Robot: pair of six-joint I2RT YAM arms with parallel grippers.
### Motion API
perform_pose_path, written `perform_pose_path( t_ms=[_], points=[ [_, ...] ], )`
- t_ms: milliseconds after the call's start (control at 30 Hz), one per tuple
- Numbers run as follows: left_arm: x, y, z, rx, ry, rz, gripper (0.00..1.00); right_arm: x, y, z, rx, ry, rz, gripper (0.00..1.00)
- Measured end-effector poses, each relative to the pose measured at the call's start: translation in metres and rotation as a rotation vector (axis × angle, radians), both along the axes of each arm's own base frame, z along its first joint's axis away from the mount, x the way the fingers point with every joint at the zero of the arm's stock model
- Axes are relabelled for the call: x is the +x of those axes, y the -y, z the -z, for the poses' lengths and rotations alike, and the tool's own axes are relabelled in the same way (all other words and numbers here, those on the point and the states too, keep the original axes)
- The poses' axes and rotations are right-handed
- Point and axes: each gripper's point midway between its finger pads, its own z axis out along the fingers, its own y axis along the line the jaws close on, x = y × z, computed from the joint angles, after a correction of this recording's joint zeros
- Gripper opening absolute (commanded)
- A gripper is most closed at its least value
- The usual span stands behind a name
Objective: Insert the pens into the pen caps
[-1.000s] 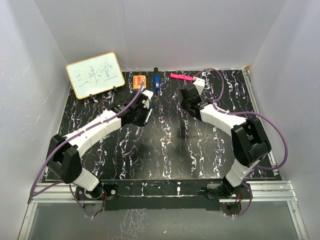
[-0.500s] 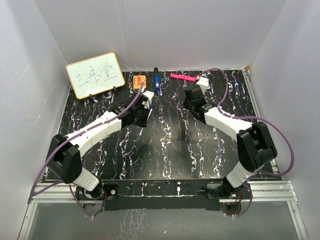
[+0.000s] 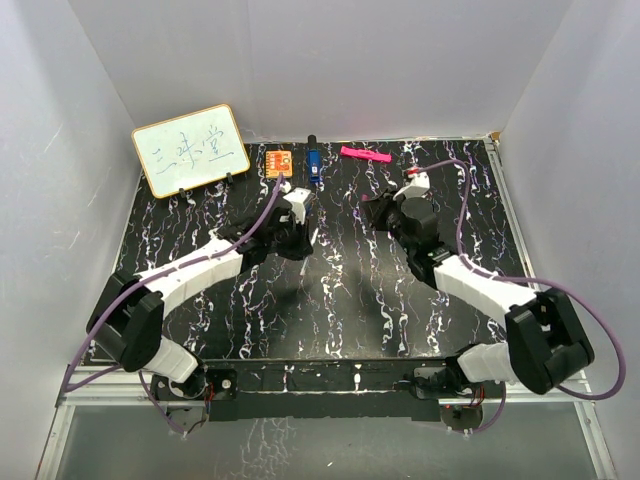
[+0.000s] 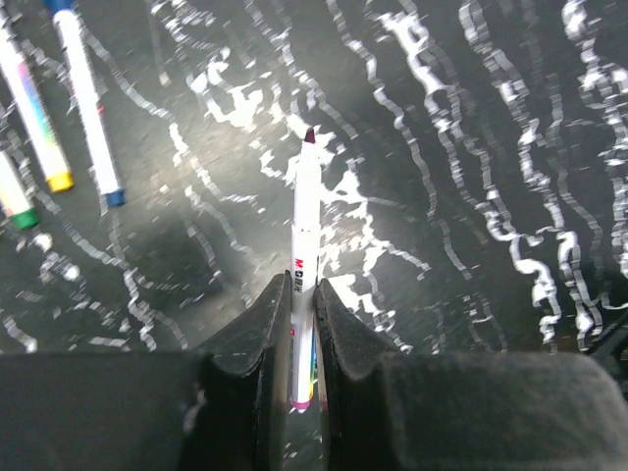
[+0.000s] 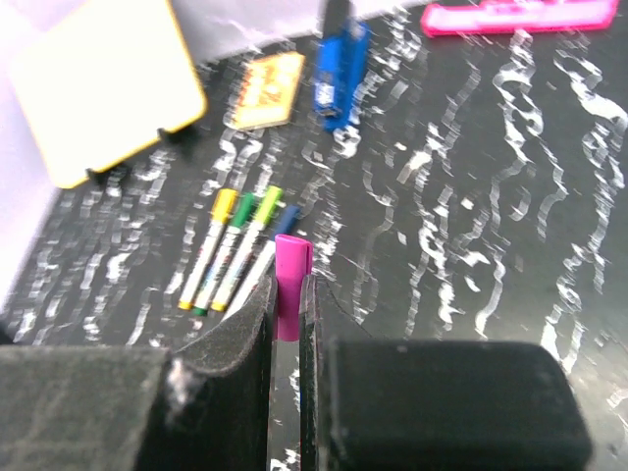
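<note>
My left gripper (image 4: 302,285) is shut on a white-barrelled pen (image 4: 305,221), whose bare dark-red tip points away from the fingers above the table. In the top view this gripper (image 3: 303,238) is at mid-table, with the pen (image 3: 313,236) beside it. My right gripper (image 5: 290,287) is shut on a magenta-purple pen cap (image 5: 290,265) with its open end up. In the top view it (image 3: 373,212) faces left toward the left gripper, a short gap apart. Several other pens (image 5: 235,245) lie side by side on the table with yellow, green and blue ends, and they also show in the left wrist view (image 4: 88,108).
At the back edge are an orange square block (image 3: 278,161), a blue block-like object (image 3: 313,166) and a thick pink marker (image 3: 364,154). A small whiteboard (image 3: 190,149) stands at the back left. White walls enclose the black marbled table (image 3: 340,310).
My right arm has swung nearer and turned its gripper leftward with the cap. My left gripper has moved right and a little nearer with the pen.
</note>
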Motion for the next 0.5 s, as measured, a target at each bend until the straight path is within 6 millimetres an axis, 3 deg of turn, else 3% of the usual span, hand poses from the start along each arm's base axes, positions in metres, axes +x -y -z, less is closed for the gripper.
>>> perform_pose_path(
  t_ms=[300,500],
  points=[
    [0.008,0.051,-0.033,-0.292,0.129,0.098,0.00,-0.015,-0.028,-0.069,0.161,0.270,-0.177,0.00],
    [-0.004,0.073,-0.049,-0.434,0.215,0.169,0.00,-0.027,-0.035,-0.104,0.210,0.384,-0.248,0.00]
  ],
)
